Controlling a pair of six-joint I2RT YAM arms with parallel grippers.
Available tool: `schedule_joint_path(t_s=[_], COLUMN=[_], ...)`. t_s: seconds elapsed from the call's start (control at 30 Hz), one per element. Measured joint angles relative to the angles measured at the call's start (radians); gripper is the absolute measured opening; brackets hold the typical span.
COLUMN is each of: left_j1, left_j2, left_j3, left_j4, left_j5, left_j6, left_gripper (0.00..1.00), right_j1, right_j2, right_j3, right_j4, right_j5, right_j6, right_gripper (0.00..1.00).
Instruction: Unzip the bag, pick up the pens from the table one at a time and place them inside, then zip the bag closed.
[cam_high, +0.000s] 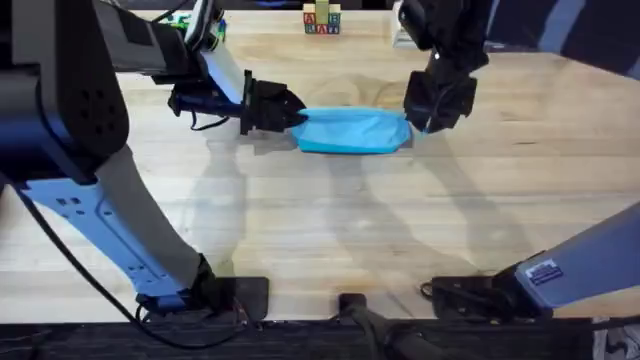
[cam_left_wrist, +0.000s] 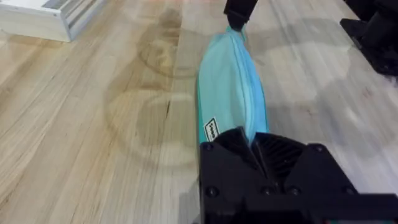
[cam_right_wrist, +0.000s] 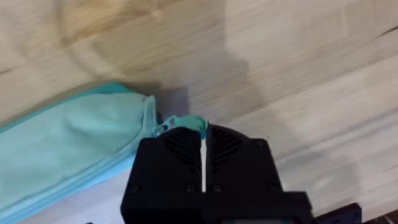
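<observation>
I have the bag (cam_high: 352, 131) held lengthwise over the far middle of the worktop (cam_high: 330, 230), up off the wood, with one pincer at each end of it.

My left pincer (cam_high: 295, 114) reaches in from the left side and is closed on the bag's left end. In the left wrist view the two black fingers (cam_left_wrist: 233, 146) sit pressed together with a fold of the light-blue fabric (cam_left_wrist: 231, 87) pinched between them, right next to a small white label (cam_left_wrist: 212, 130) sewn on the side of the pouch. From there the bag runs straight away from the fingers, its zipper seam on top and looking shut along the length I can see.

My right pincer (cam_high: 418, 124) comes down from above onto the bag's right end. In the right wrist view its jaws are drawn nearly together, just a thin slit between them, and a small teal tab (cam_right_wrist: 191, 122) at the zipper's end is caught at their tips (cam_right_wrist: 203, 132). The metal slider (cam_right_wrist: 161, 129) sits just beside the tab, at the very end of the pouch (cam_right_wrist: 68, 143). I cannot tell whether the grip is on the pull itself or on the fabric tail.

Far back on the worktop, some small coloured blocks (cam_high: 321, 19) stand well apart from the bag.
</observation>
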Motion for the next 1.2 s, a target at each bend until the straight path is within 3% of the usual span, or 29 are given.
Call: schedule_joint_path(t_s=[0.27, 0.83, 0.93, 1.07, 1.1, 1.2], left_j1=[-0.016, -0.018, -0.001, 0.010, 0.010, 0.010], left_j2=[0.000, 0.000, 0.000, 0.000, 0.000, 0.000], left_j3=[0.000, 0.000, 0.000, 0.000, 0.000, 0.000], left_j4=[0.001, 0.000, -0.001, 0.000, 0.000, 0.000], left_j5=[0.005, 0.003, -0.003, -0.003, -0.003, -0.003], left_j6=[0.000, 0.000, 0.000, 0.000, 0.000, 0.000], left_gripper=[0.042, 0.042, 0.042, 0.042, 0.042, 0.042], right_j1=[-0.040, -0.101, -0.160, -0.197, -0.195, -0.187], right_j2=[-0.015, -0.029, -0.025, -0.013, -0.013, -0.013], right_j3=[-0.107, -0.116, -0.148, -0.162, -0.162, -0.162], right_j4=[0.061, 0.037, -0.031, -0.043, -0.044, -0.057], right_j5=[-0.048, -0.070, 0.057, 0.149, 0.158, 0.178], right_j6=[0.000, -0.003, 0.001, 0.003, 0.001, 0.001], right_gripper=[0.032, 0.042, 0.320, 0.880, 0.962, 0.994])
